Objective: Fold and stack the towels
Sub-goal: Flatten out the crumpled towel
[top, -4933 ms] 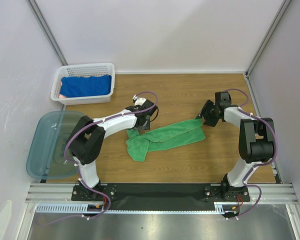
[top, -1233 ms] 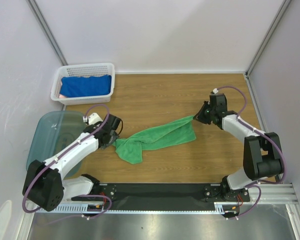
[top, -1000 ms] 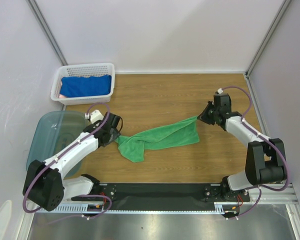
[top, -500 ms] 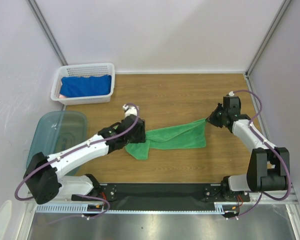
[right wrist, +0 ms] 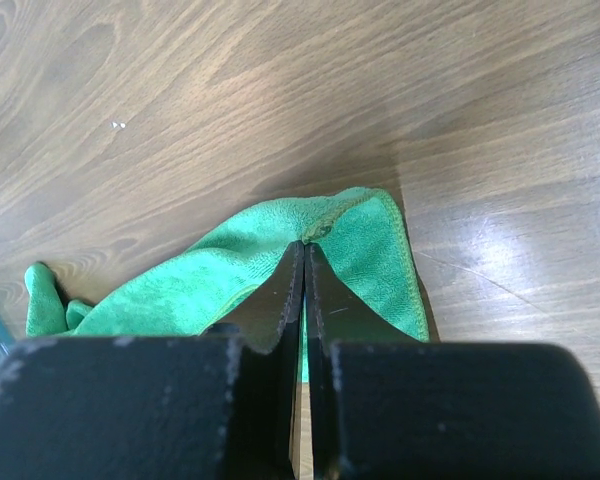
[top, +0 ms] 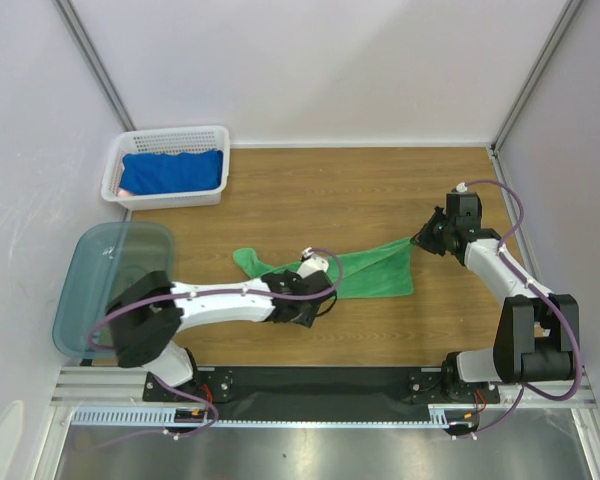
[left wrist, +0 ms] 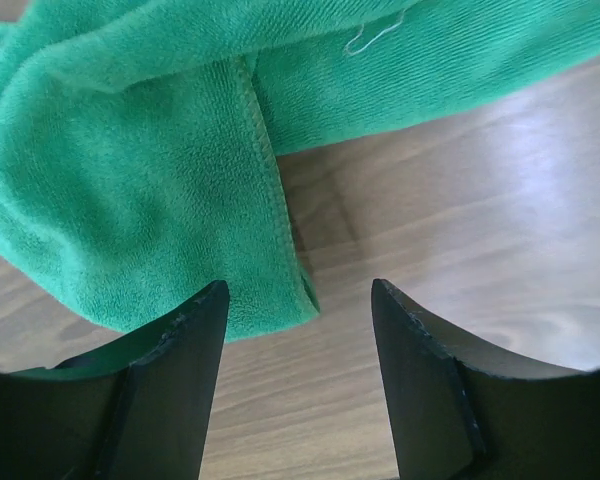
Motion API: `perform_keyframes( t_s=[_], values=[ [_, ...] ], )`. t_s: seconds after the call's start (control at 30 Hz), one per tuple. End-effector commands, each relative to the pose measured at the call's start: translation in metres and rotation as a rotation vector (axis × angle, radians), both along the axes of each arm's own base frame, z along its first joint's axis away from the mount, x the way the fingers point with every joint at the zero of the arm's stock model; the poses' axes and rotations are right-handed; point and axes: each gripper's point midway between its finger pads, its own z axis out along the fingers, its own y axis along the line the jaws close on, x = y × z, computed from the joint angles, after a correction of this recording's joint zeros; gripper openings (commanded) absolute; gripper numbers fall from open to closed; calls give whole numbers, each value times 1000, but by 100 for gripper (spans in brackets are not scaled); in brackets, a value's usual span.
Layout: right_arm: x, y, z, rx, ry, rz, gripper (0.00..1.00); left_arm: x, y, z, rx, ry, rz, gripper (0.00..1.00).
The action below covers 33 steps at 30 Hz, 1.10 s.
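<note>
A green towel lies crumpled across the middle of the wooden table, its left end trailing away from the rest. My right gripper is shut on the towel's far right corner and holds it a little off the wood. My left gripper stands open at the towel's near edge. A hemmed corner of the green towel lies just ahead of its fingertips, reaching in between them. A blue towel lies in the white basket.
The white basket sits at the far left corner against the wall. A translucent teal tub rests at the left edge, beside my left arm's elbow. Walls and frame posts close off the back and sides.
My left arm has swung right, from the towel's left end to its near middle edge, and its jaws have narrowed. The right gripper pulled its corner slightly rightward, then stayed.
</note>
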Motion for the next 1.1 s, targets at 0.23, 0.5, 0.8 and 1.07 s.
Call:
perform_keyframes(
  t_s=[0.23,0.5,0.8,1.07],
  values=[
    [16,1,31,10,-116,15,0,11,13,-9,173,-56,130,37],
    [20,-3,68,13,-186,16,0,25,37,56,189,-184,184,0],
    [16,-27,188,-66,-417,-20,0,32,37,178,-10,-363,-54,0],
    [-22,-47,265,-126,-530,-80,0,16,60,282,-224,-506,-145,0]
  ],
)
